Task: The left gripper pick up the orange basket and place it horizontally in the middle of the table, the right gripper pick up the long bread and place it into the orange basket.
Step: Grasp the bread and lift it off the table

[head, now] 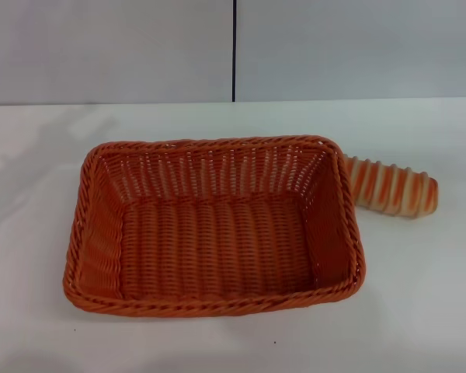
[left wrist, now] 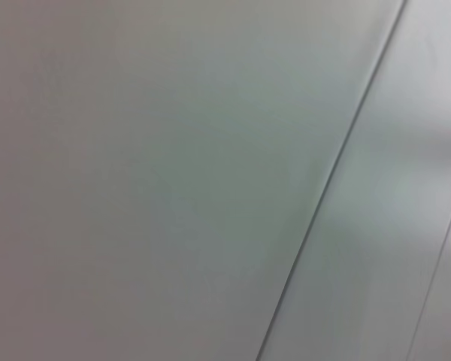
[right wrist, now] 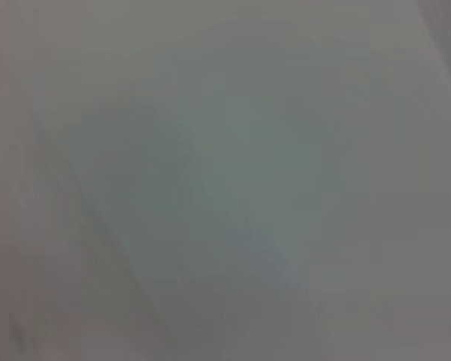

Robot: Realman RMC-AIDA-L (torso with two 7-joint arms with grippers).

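The orange basket (head: 214, 225) lies lengthwise across the middle of the white table (head: 419, 295) in the head view, upright and with nothing inside it. The long bread (head: 390, 186), cream with orange-brown stripes, rests on the table just right of the basket's far right corner, its near end hidden by the rim. Neither the left gripper nor the right gripper shows in any view. Both wrist views hold only plain grey surface.
A grey wall with a dark vertical seam (head: 234, 50) stands behind the table's far edge. Bare white tabletop surrounds the basket on the left and front. A thin dark line (left wrist: 338, 165) crosses the left wrist view.
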